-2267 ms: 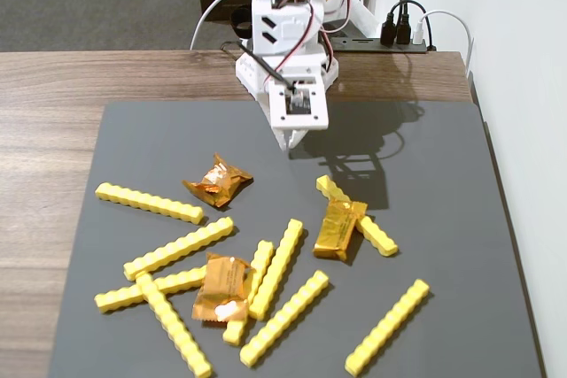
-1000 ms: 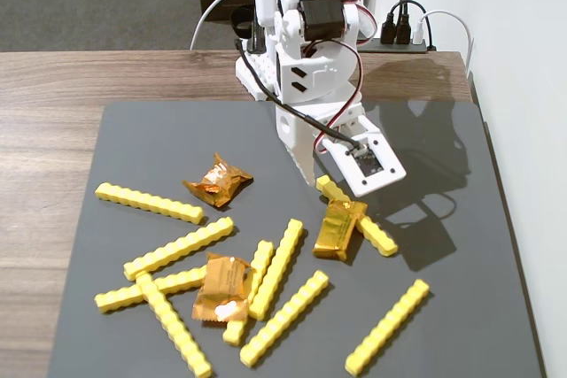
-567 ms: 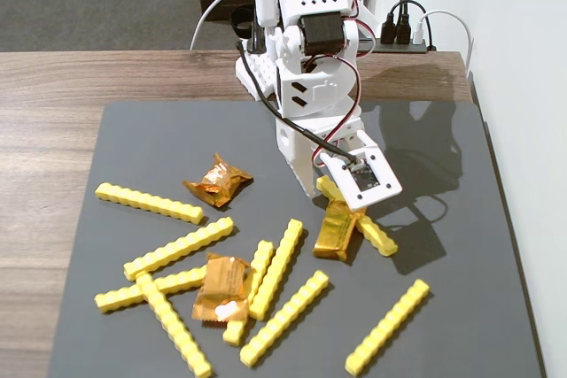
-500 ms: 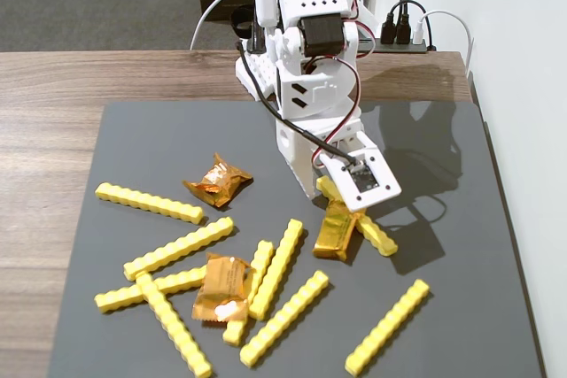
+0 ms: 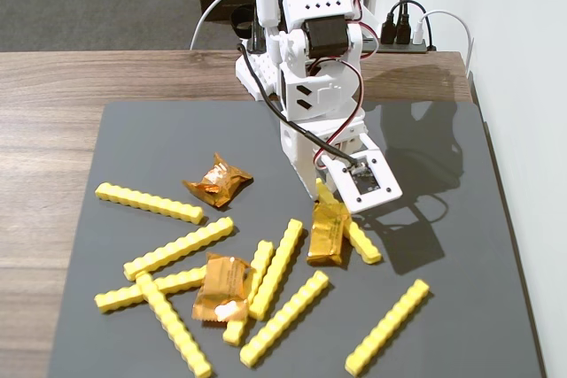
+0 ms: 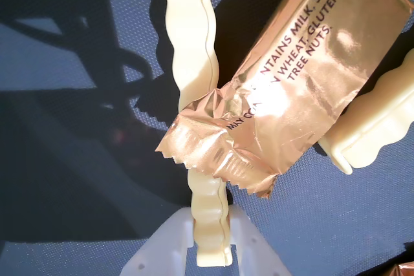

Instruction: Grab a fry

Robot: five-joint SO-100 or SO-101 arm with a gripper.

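A: We locate the hand [image 5: 330, 190] low over the dark mat [image 5: 443, 219] on the wooden worktop [image 5: 53, 112], tip pointing down at the cluster of parts.

B: We confirm. In the wrist view the white fingers [image 6: 162, 250] sit at the bottom edge, one on each side of the near end of a fry [image 6: 210, 224]. The fry end lies between them. We cannot tell whether the fingers press on it or merely flank it.

A: We describe the fry as follows: long, thin, plastic, with wavy, ridged sides and a seam running along its length. It reads pale cream in the wrist view and bright yellow in the fixed view [image 5: 354, 235].

B: We note that an orange foil packet [image 6: 291, 75] lies across the fry just ahead of the hand, covering its middle. The fry's far portion reappears beyond the packet. The packet carries printed allergen text.

A: In the fixed view the same packet [image 5: 327, 232] rests directly below the hand, touching the fry.

B: We see a second fry [image 6: 381, 117] to the right of the hand in the wrist view, beside the packet.

A: Further fries lie scattered on the mat, well apart from the hand, with two more packets [image 5: 217, 181] among them.
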